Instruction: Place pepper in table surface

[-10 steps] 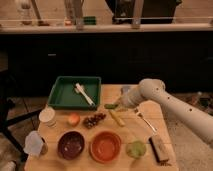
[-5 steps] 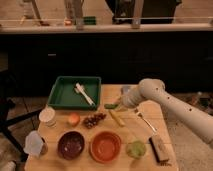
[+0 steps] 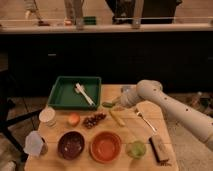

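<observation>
Fingers (image 3: pixel 113 102) clenched on the pepper (image 3: pixel 107 104) (beside the tray's (image 3: pixel 60 95) right edge) over table surface (image 3: pixel 131 131).

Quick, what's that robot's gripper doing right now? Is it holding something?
Gripper: shut on the small green pepper, just above the wooden table, right of the green tray.
</observation>
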{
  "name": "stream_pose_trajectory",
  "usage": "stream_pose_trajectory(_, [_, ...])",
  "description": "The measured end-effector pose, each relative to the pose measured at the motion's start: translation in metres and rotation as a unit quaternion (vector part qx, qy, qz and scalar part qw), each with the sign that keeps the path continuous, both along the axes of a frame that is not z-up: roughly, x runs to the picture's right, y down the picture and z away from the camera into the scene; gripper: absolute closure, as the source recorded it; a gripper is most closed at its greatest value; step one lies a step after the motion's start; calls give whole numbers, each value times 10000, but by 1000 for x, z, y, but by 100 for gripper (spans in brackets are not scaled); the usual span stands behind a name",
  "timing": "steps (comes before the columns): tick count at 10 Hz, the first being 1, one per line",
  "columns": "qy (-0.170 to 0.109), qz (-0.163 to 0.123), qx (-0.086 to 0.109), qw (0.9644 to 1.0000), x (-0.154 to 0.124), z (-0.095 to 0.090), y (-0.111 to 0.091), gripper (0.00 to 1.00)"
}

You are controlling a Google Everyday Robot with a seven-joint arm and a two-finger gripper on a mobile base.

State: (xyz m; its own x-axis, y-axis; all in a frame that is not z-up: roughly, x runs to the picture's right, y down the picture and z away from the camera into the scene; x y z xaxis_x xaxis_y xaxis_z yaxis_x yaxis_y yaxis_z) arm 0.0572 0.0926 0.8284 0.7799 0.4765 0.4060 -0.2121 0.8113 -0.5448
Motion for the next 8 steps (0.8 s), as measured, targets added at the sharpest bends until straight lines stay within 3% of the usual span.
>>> stream_pose_trajectory(4, [293, 253, 28, 9992, -5, 18, -9, 100])
stream_pose_trajectory(8, [741, 628, 12, 9953, 1, 47, -16, 100])
